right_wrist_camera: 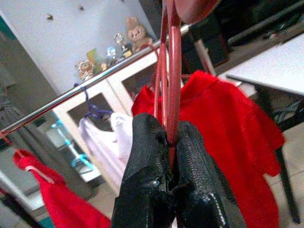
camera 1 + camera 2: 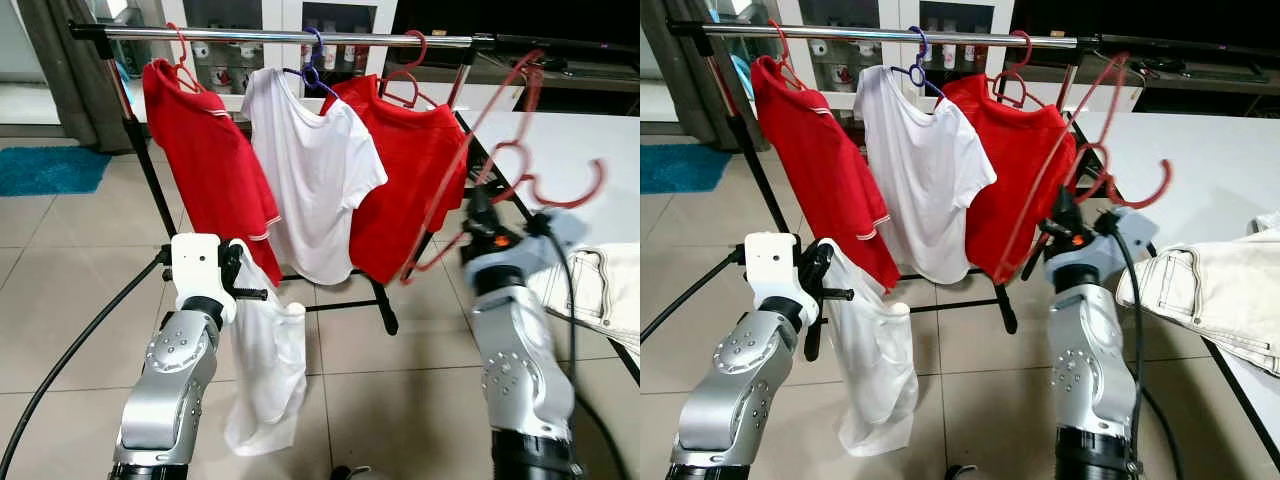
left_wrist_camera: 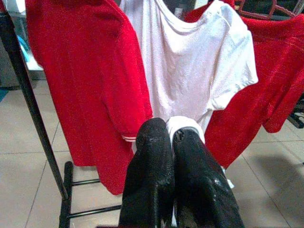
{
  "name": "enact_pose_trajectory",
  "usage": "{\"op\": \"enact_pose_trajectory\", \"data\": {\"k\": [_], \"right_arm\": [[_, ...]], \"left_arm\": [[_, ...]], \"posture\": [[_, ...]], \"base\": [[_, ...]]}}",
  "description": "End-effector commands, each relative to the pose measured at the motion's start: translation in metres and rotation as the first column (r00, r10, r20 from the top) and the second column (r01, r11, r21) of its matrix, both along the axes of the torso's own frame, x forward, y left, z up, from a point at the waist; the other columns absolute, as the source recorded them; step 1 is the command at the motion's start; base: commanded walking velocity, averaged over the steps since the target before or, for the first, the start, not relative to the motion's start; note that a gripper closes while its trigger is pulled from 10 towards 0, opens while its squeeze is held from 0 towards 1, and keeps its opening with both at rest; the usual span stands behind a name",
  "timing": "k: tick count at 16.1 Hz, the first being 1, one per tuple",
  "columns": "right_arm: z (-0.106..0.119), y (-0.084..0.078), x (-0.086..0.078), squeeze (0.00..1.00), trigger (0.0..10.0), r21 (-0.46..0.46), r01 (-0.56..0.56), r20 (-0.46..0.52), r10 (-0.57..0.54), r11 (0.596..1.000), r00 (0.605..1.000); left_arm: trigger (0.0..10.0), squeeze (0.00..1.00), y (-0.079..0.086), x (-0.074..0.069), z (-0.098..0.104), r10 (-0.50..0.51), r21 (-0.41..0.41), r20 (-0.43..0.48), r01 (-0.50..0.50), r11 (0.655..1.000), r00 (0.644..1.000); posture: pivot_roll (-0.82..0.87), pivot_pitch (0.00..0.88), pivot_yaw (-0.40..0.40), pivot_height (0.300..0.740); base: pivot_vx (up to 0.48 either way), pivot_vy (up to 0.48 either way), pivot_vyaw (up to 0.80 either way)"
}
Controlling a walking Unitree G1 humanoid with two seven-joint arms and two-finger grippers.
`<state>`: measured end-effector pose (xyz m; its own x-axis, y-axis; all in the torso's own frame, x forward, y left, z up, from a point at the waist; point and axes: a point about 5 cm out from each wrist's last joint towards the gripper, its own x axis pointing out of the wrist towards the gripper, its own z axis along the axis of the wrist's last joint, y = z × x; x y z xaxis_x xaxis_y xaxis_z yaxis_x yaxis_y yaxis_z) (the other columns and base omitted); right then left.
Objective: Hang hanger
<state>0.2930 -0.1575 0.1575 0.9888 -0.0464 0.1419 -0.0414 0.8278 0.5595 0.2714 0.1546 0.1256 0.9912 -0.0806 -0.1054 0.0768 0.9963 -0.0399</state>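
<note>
Red hanger (image 2: 500,190) is clamped in my right gripper (image 1: 172,142) at frame right, not yet on the rail (image 2: 300,36), while my left gripper (image 3: 173,137) pinches a white garment (image 2: 265,370).

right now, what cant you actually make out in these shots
- Red hanger: motion-blurred in the left eye view, so its outline smears.
- Right gripper fingertips: blurred in the eye views; the right wrist view shows it shut on the hanger.
- White garment in the left gripper: hangs bunched, its type unclear.
- Beige trousers: cut off by the right edge.
</note>
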Motion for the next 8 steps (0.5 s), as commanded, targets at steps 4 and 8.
{"op": "enact_pose_trajectory", "data": {"k": [4, 8], "right_arm": [[-0.006, -0.016, 0.007, 0.0, 10.0, -0.052, 0.07, -0.095, -0.075, 0.996, 0.993], [-0.007, -0.03, -0.011, 0.0, 10.0, -0.201, -0.101, -0.181, 0.064, 0.975, 0.981]], "left_arm": [[10.0, 0.0, 0.006, -0.003, -0.001, -0.014, 0.018, -0.085, 0.016, 1.0, 0.996], [10.0, 0.0, 0.006, -0.001, 0.008, -0.125, -0.06, -0.064, 0.121, 0.991, 0.99]], "posture": [[0.11, 0.0, -0.071, 0.74], [0.08, 0.0, -0.035, 0.74]], "base": [[0.0, 0.0, -0.74], [0.0, 0.0, -0.62]]}}
